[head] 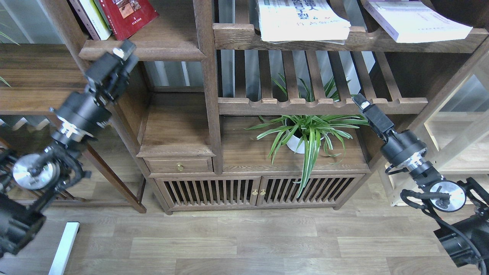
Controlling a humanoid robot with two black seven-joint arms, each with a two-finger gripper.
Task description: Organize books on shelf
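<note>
Red book (pixel 131 15) on shelf (pixel 168 49); left fingers (pixel 128 47) raised beneath, spread unclear.

The shelf (pixel 153 49) is dark, matt, grained wood; the red book (pixel 130 15) has a glossy cover; the white pot (pixel 296 144) looks smooth and glazed

At the upper left of my view, the dark solid shelf (pixel 160 47) carries a red book (pixel 130 15) leaning against paler books (pixel 93 17). Upper right, slatted shelves (pixel 344 40) carry a white lettered book (pixel 301 19) and a lavender-white book (pixel 414 19).
</note>
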